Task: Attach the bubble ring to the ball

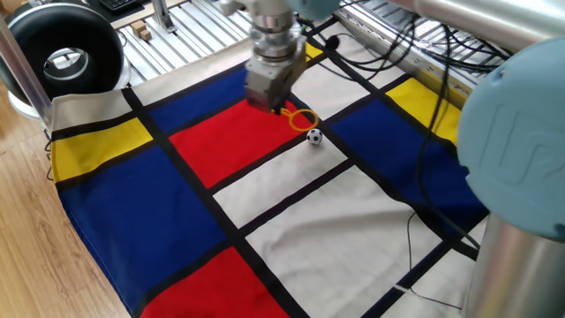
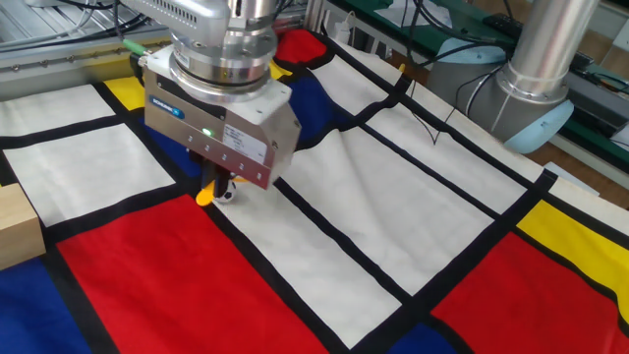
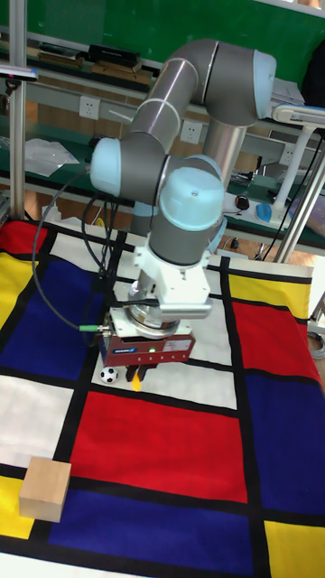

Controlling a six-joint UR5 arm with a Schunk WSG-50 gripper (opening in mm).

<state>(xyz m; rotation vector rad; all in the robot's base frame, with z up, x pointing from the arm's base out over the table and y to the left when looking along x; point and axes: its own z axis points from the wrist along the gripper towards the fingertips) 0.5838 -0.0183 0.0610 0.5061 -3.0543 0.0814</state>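
Just beside ball [image 1: 314, 137], bubble ring [image 1: 303, 120], held aloft

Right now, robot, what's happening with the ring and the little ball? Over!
End effector shut on yellow-orange plastic bubble ring. Hoop just beside black-and-white ball, not over it. Nothing between them.

I count one tool [image 1: 281, 109] on my single arm. One bubble ring [image 1: 303, 119] hangs at its tip, and one ball [image 1: 314, 136] sits just beside that ring, almost under the tool. One tan wooden cube [image 3: 45, 489] rests well apart from the tool, near the desk's edge. One checkered cloth [image 1: 291, 221] covers the desk under it all.
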